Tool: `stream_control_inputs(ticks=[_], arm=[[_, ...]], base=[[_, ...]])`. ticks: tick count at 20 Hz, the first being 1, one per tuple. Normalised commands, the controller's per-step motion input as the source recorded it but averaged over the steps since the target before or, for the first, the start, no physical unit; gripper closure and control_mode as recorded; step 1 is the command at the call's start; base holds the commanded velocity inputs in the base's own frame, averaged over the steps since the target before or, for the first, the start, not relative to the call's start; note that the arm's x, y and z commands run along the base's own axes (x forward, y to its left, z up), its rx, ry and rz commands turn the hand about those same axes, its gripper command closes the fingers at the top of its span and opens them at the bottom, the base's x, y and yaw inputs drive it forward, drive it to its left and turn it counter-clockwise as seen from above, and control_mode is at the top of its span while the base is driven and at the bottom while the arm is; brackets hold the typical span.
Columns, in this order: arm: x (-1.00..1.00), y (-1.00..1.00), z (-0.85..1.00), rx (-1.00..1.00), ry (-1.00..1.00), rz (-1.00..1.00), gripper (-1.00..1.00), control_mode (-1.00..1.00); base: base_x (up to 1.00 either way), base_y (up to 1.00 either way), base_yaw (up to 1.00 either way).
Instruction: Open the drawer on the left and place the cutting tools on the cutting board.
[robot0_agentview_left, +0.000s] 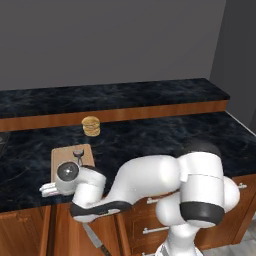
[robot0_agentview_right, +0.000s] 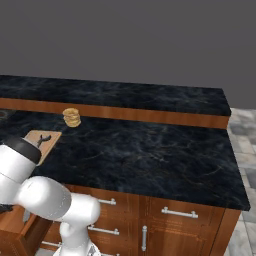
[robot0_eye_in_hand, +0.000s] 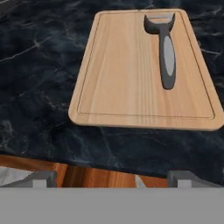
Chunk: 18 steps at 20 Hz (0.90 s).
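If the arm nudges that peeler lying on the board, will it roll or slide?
The peeler lies flat on the smooth cutting board, so it would probably slide rather than roll. Its forked head looks wide, which should resist rolling. It looks small and rigid, likely light.

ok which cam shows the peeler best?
Hand view: the peeler lies flat on the cutting board, near one edge, its forked head and dark handle plain. In the left base view it is small and sits just beyond the arm. In the right base view it is a tiny dark shape on the board.

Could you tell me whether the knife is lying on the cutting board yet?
No, the cutting board carries just the peeler.
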Motion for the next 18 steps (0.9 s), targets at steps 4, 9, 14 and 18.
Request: stream_control_inputs(ticks=[4,9,14,18], arm=[[0.0,0.0,-0.18,0.0,0.49,0.0,-1.0,-1.0],[0.0,0.0,-0.17,-0.01,0.46,0.0,-1.0,-1.0],[0.02,0.01,-0.13,-0.08,0.09,0.01,-1.0,-1.0],[-0.13,0.0,-0.48,-0.16,0.09,0.06,-1.0,-1.0]], base=[[0.0,0.0,0.0],[0.0,0.0,0.0],[0.0,0.0,0.0],[0.0,0.0,0.0]])
